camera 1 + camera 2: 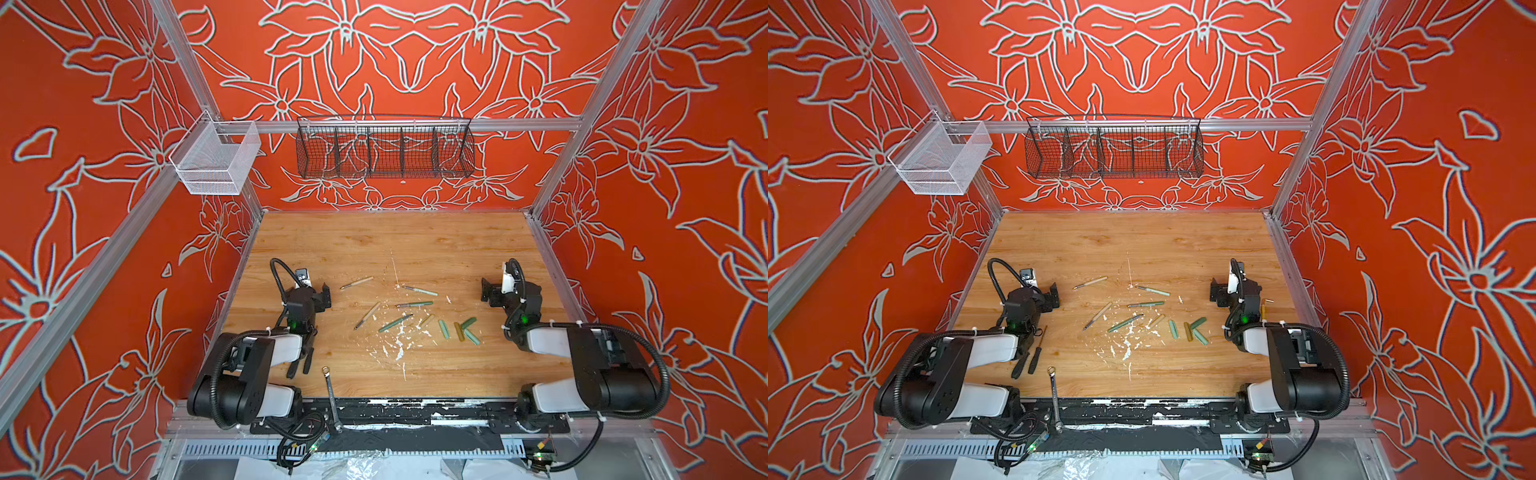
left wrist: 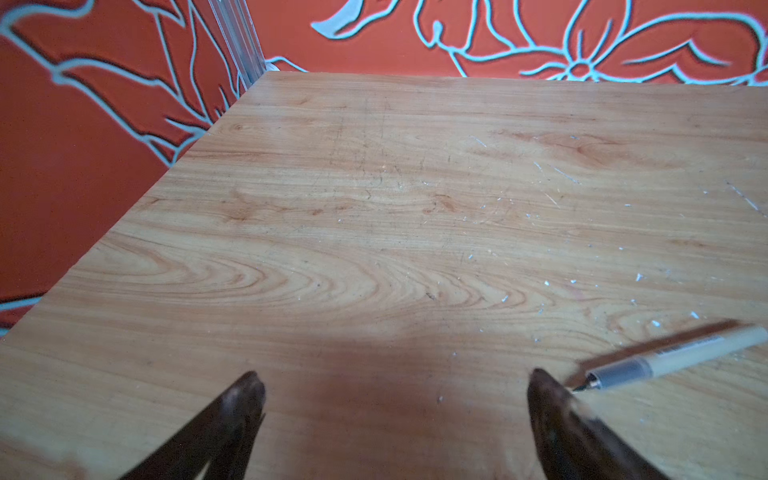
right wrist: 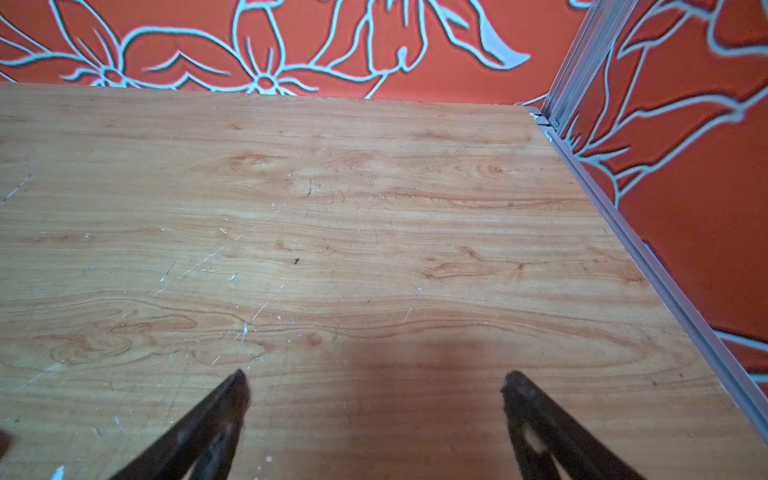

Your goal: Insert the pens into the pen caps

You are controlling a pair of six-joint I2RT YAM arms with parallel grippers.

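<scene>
Several pens lie scattered mid-table in both top views: a beige pen (image 1: 356, 282), a pale one (image 1: 419, 290), a green pen (image 1: 413, 304), another beige one (image 1: 368, 315) and a green one (image 1: 395, 323). The pen caps lie in a cluster to their right: a beige cap (image 1: 427, 320), a green cap (image 1: 444, 329), an olive cap (image 1: 458, 331) and two more green caps (image 1: 468, 323). My left gripper (image 1: 326, 297) (image 2: 397, 384) is open and empty, left of the pens; the beige pen (image 2: 681, 355) lies just beside one finger. My right gripper (image 1: 486, 291) (image 3: 374, 382) is open and empty over bare wood, right of the caps.
White paint flecks (image 1: 395, 345) spot the wood near the front. A silver wrench (image 1: 331, 395) lies across the front edge. Black-handled screwdrivers (image 1: 1034, 357) rest by the left arm. A black wire basket (image 1: 384, 149) hangs on the rail behind and a white mesh basket (image 1: 216, 162) on the left rail.
</scene>
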